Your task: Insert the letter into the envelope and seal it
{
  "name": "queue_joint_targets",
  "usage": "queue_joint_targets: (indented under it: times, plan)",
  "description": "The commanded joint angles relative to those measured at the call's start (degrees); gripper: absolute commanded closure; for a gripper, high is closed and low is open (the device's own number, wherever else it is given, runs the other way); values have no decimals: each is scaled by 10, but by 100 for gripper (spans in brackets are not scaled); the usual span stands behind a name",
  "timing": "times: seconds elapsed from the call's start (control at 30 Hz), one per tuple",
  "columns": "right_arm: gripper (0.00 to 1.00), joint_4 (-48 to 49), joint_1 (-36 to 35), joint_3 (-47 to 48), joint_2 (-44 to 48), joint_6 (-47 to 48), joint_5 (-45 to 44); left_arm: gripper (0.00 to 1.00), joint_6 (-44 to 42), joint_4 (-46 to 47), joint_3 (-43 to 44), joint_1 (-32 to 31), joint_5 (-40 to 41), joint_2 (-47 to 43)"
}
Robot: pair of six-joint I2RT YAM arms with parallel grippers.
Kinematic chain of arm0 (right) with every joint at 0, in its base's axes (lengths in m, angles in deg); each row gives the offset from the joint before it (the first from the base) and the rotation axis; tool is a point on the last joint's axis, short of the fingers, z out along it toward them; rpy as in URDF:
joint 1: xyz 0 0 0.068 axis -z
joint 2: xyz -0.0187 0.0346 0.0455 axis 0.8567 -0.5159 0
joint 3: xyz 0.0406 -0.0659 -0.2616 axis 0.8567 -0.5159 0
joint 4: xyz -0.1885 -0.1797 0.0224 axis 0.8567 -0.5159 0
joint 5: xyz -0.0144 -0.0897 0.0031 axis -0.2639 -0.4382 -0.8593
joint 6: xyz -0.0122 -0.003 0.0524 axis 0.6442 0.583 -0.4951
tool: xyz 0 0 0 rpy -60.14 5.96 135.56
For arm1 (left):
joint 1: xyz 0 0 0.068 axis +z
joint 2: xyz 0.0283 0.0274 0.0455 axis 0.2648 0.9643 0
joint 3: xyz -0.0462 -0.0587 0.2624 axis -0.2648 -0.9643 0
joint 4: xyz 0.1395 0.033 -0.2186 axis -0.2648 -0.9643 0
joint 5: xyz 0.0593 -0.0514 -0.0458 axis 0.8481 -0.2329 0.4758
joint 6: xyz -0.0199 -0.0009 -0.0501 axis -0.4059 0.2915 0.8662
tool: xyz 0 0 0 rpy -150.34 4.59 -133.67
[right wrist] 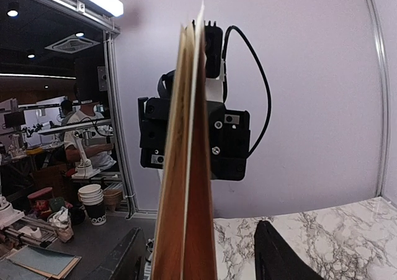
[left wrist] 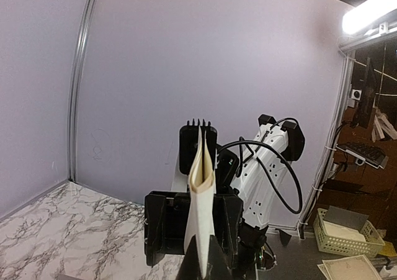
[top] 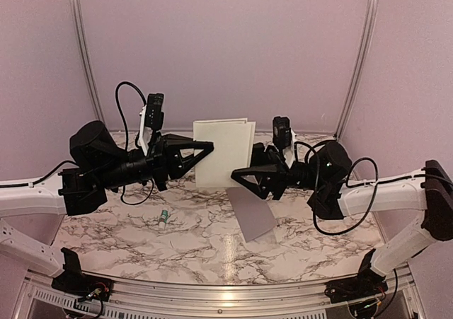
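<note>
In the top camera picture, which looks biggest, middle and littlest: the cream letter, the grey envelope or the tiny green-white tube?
1. The letter looks biggest, but it is held up nearer the camera, so its lead over the envelope is unsure.
2. The envelope.
3. The tube, clearly the smallest.

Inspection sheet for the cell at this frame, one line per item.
Surface: marble-pattern table, glare patch near the front.
Job's things: letter held upright in the air between the arms; envelope flat on the table, apart from the letter.
Clutter: small green-white tube lying left of centre.
Grippers: left gripper shut on the letter's left edge; right gripper at its lower right, fingers spread either side of the sheet, apparently open.
Cables: black cables loop off both wrists; no snag seen.
Surroundings: lilac walls; seated person outside the cell.
</note>
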Motion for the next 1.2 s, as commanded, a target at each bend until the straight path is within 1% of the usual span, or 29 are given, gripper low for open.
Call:
queue_joint_targets:
  times: [0.0,0.03,0.23,0.27,0.37,0.43,0.47,0.53,0.63,0.77,0.87,0.97,1.1,1.17]
  plan:
    - [51,27,-4,28,-20,-27,4,100,-10,28,-10,-2,2,-3]
    - [55,28,-4,30,-22,-27,6,100,-11,28,-11,-2,3,-4]
    - [58,35,-4,37,-29,-33,7,100,-14,32,-16,-2,5,-4]
    - [60,35,-4,38,-30,-34,8,100,-15,33,-17,-2,6,-4]
    - [70,37,-3,42,-34,-37,13,100,-16,34,-18,-2,11,-3]
    - [78,38,-4,43,-37,-39,16,100,-17,35,-18,-2,15,0]
    - [87,38,-4,45,-38,-39,18,100,-18,36,-18,-2,18,1]
    - [99,39,-4,44,-40,-40,25,100,-19,36,-19,-2,24,3]
    - [100,34,-4,39,-36,-37,28,100,-21,37,-20,-2,33,5]
    - [100,-5,-4,23,-13,-9,12,100,-23,36,-25,-2,42,6]
    - [100,-64,-3,12,13,28,-18,86,-25,36,-28,-2,50,8]
    - [100,-133,-2,2,46,68,-58,64,-30,36,-33,-2,55,10]
    - [100,-204,7,-22,95,102,-124,32,-35,36,-43,-1,71,7]
    - [100,-238,18,-38,120,112,-159,21,-36,36,-51,-1,80,4]
